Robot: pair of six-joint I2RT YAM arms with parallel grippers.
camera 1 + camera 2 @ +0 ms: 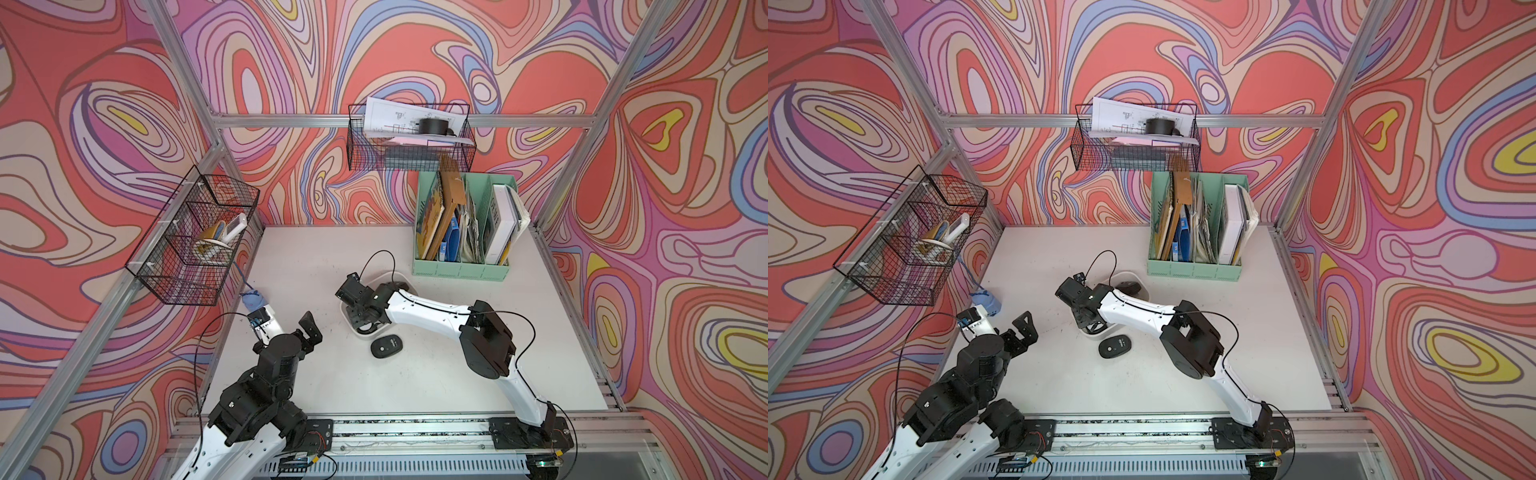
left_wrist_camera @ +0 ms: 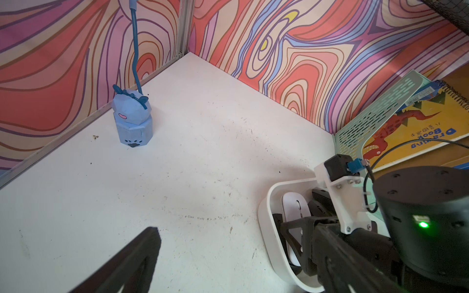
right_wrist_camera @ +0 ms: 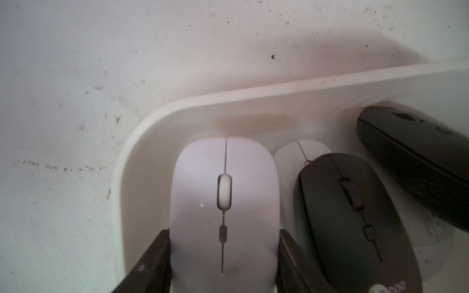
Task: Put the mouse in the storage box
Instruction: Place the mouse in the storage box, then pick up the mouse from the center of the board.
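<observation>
My right gripper (image 3: pixel 224 232) is shut on a white mouse (image 3: pixel 224 192), its fingers pressed against both sides. The mouse sits low inside the white storage box (image 3: pixel 253 97), near one rounded corner. Beside it in the box lie a black mouse (image 3: pixel 350 215), a second black mouse (image 3: pixel 418 152) and another white one (image 3: pixel 291 152) partly underneath. In both top views the right gripper (image 1: pixel 363 320) reaches down into the box (image 1: pixel 367 336). A black mouse (image 1: pixel 386 345) lies on the table just in front of the box. My left gripper (image 1: pixel 311 332) hangs open and empty at the left.
A mint-green file organizer (image 1: pixel 459 270) with books stands behind the box. Black wire baskets hang on the left wall (image 1: pixel 195 245) and the back wall (image 1: pixel 409 137). A blue figurine (image 2: pixel 133 121) on a cord stands by the left wall.
</observation>
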